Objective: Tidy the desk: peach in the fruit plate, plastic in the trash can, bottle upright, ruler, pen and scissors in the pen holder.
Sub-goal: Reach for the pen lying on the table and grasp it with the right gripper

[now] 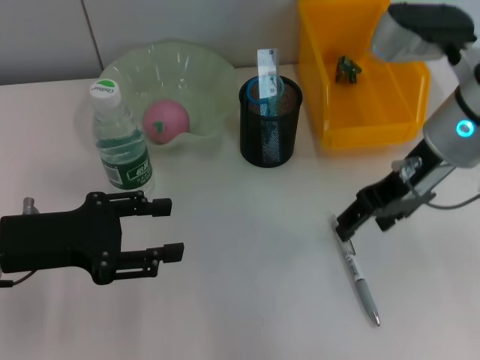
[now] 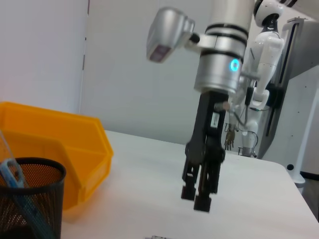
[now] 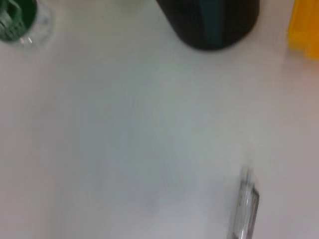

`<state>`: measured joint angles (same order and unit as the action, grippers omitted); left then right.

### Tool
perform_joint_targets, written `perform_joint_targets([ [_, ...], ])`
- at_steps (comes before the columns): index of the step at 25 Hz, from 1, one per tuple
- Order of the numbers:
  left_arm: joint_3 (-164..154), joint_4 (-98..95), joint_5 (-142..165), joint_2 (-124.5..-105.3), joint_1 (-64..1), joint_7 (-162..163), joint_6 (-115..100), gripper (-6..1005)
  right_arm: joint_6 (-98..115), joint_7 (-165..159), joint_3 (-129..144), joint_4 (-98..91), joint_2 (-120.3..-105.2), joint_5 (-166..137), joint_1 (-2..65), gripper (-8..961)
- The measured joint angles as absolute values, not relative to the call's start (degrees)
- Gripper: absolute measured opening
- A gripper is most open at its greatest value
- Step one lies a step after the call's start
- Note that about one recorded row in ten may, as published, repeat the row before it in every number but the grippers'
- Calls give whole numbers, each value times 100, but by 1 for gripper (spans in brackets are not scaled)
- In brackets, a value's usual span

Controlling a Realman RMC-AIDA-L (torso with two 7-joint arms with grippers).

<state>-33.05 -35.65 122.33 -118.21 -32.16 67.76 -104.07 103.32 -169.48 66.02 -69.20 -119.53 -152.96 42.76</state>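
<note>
White counter [image 1: 247,300] under a pale wall fills the head view. The right end effector [image 1: 346,227] hangs at the near-right of the counter, arm slanting down from the upper right, tips low over the cap end of the pen [image 1: 358,273]. From those tips the pen runs away toward the robot and slightly rightward, its long axis at a wide angle to the arm's own slant; whether the tips touch it cannot be told. Beyond the right end effector, up and to its left, stands the pen holder [image 1: 270,124] with the ruler [image 1: 267,73] already in it; the trash can [image 1: 360,82] lies beyond, the fruit plate [image 1: 169,82] with the peach [image 1: 166,121] and the upright bottle [image 1: 118,139] far to its left. The left end effector [image 1: 171,229] hovers over the near-left counter, fingers spread wide and empty, well apart from the pen (the right arm is plainly the nearer).

Left wrist view: the right end effector [image 2: 195,197] points straight down, its fingers drawn close together with only a narrow gap, gripping nothing visible, just above the counter.

Right wrist view: the pen [image 3: 245,206] lies on bare counter, the pen holder [image 3: 209,22] farther off.
</note>
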Motion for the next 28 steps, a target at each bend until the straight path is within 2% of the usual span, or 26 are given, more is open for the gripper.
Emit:
perform_joint_targets([
  [11, -3314, -3698, 12243, -11813, -3246, 6767, -10464, 732, 10069, -16964, 6554, -6216, -11969, -15731, 4570, 745],
  [28, -3433, -3785, 12234, -11816, -3310, 6779, -10606, 734, 9279, -16972, 6514, -4798, -11968, -15939, 5430, 745],
])
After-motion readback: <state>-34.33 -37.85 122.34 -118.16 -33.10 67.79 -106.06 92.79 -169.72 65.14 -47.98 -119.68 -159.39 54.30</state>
